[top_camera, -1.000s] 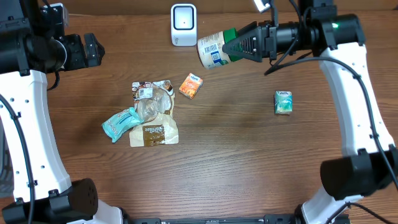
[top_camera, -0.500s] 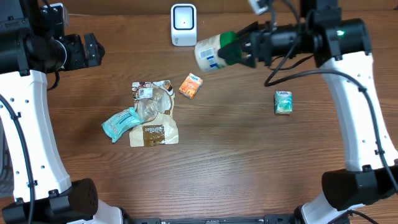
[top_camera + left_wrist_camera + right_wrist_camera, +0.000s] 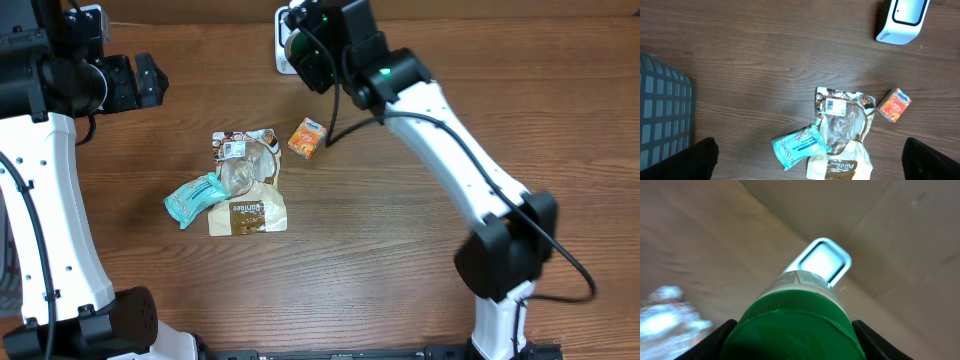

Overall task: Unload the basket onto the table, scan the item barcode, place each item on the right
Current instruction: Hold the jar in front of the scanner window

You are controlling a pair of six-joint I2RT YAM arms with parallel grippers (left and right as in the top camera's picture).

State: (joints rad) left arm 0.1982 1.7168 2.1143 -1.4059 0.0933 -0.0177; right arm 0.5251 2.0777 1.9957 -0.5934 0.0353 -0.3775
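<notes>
Right arm [image 3: 450,150] extended left; right tool [image 3: 794,332] grips bottle [image 3: 802,282] facing scanner [image 3: 823,262].

table [image 3: 400,280]: dark wood grain, matt. scanner [image 3: 902,20]: smooth white plastic, glossy window. bottle [image 3: 795,325]: green plastic cap, slight sheen; paper label. teal pouch [image 3: 195,198], brown bag [image 3: 248,215]: crinkled glossy film. orange carton [image 3: 307,138]: printed card. basket [image 3: 662,120]: grey plastic grid, matt.

you're at a mock shop checkout: a white boxy barcode scanner [image 3: 902,20], packaged snacks [image 3: 245,185] on the brown wood-grain tabletop [image 3: 400,260], a grey plastic basket [image 3: 660,120].
</notes>
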